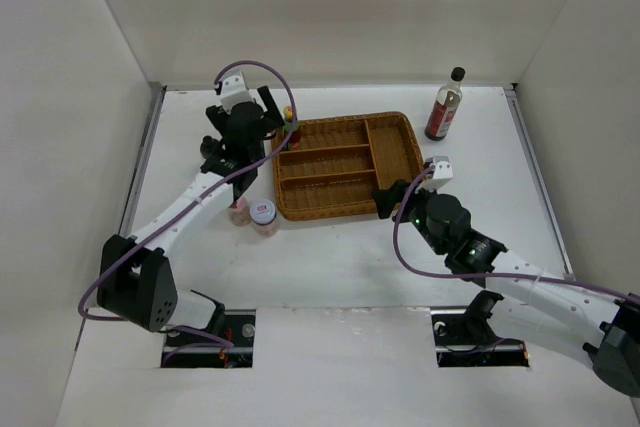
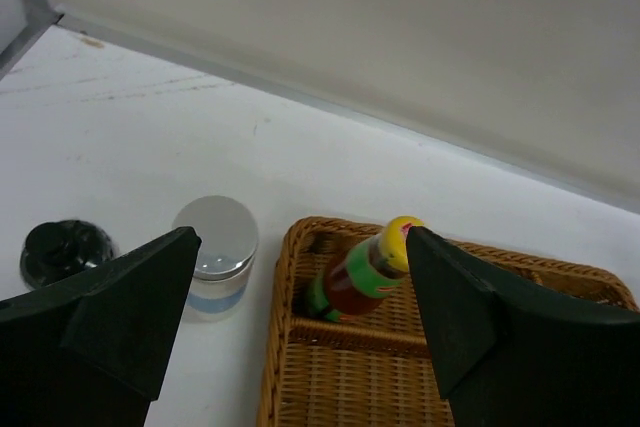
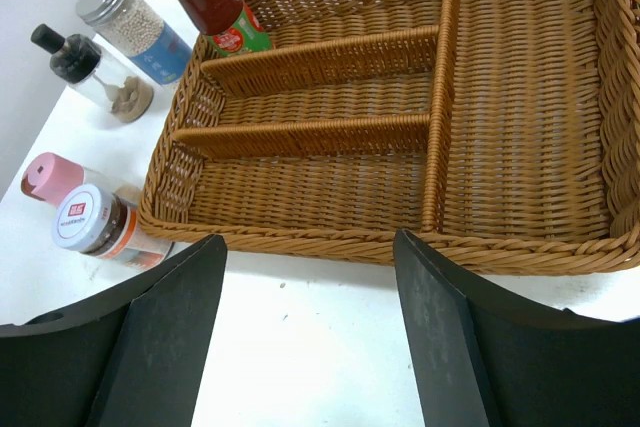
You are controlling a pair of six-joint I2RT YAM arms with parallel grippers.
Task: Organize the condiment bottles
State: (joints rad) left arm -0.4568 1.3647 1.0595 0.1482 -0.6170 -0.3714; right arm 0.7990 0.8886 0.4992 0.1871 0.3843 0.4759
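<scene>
Brown woven wicker tray (image 1: 392, 152), three narrow slots plus one wide bay, holds only the yellow-capped red-sauce bottle with green label (image 2: 365, 272), at the left end of the far slot; the left gripper (image 2: 300, 242) hovers near it, black wedge fingers (image 2: 130, 297) wide apart on nothing. On the white table (image 1: 340, 257) off the tray's left side: silver-lidded clear jar of pale grains (image 3: 130, 22), black-capped glass jar (image 3: 85, 62), and pink-lidded jar (image 3: 52, 177) just beside white-lidded jar (image 3: 88, 222). Tall dark-sauce bottle with black cap and red label (image 1: 445, 104) stands upright beyond the tray's far right corner; right gripper (image 3: 310, 242) sits at the near rim, fingers apart, empty.
</scene>
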